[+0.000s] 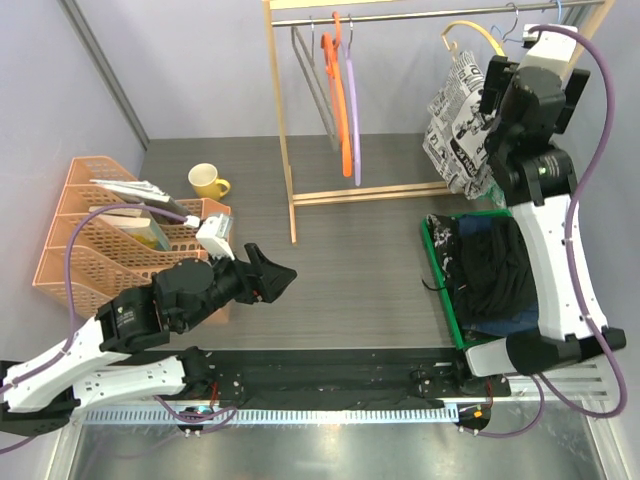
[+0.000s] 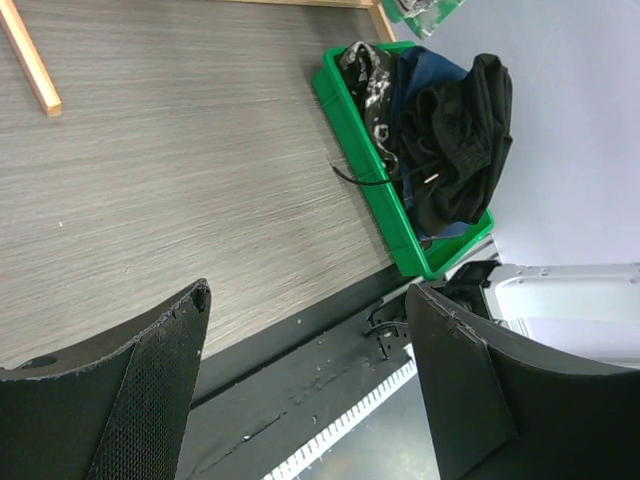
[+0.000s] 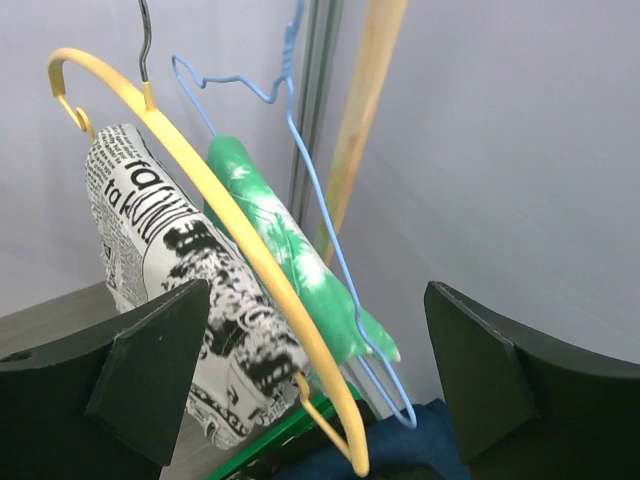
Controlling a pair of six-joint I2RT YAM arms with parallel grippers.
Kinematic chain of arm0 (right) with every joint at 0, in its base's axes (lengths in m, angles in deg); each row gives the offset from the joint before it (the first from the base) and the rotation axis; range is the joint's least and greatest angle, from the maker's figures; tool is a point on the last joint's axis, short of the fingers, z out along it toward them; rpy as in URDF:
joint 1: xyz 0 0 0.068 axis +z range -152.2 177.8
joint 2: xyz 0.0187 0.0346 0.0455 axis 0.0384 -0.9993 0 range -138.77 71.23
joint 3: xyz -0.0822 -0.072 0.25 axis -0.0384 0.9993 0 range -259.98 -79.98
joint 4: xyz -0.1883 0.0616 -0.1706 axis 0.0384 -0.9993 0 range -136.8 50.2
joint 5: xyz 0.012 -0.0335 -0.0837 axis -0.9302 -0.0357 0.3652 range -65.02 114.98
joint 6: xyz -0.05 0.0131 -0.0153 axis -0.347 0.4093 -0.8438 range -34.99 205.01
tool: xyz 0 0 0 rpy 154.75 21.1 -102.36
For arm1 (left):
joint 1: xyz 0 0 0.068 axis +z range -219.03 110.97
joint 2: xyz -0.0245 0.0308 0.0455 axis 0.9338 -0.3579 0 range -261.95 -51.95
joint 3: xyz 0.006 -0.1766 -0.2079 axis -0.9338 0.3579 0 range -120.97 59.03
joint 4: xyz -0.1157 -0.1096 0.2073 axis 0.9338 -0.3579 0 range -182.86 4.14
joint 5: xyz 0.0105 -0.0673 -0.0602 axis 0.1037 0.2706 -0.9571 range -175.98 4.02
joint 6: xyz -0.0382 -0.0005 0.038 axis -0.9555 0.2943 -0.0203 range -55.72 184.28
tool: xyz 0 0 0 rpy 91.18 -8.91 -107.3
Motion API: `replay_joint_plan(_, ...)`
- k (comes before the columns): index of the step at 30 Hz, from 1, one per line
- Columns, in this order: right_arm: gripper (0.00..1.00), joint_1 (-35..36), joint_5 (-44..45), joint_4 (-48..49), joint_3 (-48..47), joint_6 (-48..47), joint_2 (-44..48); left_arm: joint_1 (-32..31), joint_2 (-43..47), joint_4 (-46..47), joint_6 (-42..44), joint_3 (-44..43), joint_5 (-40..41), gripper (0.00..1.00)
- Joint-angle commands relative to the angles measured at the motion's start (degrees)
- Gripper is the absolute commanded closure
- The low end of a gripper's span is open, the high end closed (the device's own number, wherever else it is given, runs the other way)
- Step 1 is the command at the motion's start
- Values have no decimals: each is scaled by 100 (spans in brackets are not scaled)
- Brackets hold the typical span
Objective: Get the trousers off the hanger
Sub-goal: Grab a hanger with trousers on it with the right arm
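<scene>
The right gripper [image 3: 318, 292], wide open, is by the newspaper-print trousers [image 3: 150, 225] above the green tray [image 2: 350, 125]; the left gripper [image 2: 310, 292], wide open too, is well left of it.

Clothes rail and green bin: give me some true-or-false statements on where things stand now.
The newspaper-print trousers hang on the yellow hanger. True.
The green-and-white trousers lie in the green bin. False: they hang on the blue wire hanger.
The black trousers are in the bin. True.
The right gripper is shut on the yellow hanger. False: its jaws stand open, holding nothing.
The orange hanger carries trousers. False: it is bare.
</scene>
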Motion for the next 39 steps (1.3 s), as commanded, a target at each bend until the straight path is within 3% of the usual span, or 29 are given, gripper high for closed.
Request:
replay_joint_plan(1, 9, -687, -1394, -325, -717, -6, -408, -21, -154, 42, 251, -395, -109, 21)
replay_joint_plan(3, 9, -976, -1894, -404, -728, 126, -567, -21, -285, -2, 348, -500, -162, 21)
replay_joint_plan(9, 27, -1478, -3195, -405, -491, 443, -682, -21, -470, 103, 453, -527, -302, 20)
replay_joint_plan(15, 53, -1488, -3821, -291, -218, 644, -629, -21, -497, 244, 471, -465, -329, 20)
replay_joint_plan(16, 63, -1497, -3856, -290, -192, 671, -629, -12, -488, 253, 471, -448, -329, 20)
replay_joint_plan(19, 77, -1567, -4172, -255, -113, 838, -638, -12, -471, 244, 471, -448, -329, 20)
replay_joint_plan(26, 87, -1620, -4867, 183, 177, 1443, -646, -12, -365, 182, 480, -439, -276, 20)
replay_joint_plan(29, 99, -1628, -4832, 473, 362, 1524, -603, -12, -330, 165, 471, -430, -267, 20)
replay_joint_plan(33, 99, -1637, -4920, 904, 582, 1524, -437, -12, -286, 139, 462, -457, -232, 20)
replay_joint_plan(39, 99, -1637, -5508, 2730, 1582, 1796, 302, -12, -295, 174, 445, -474, -241, 20)
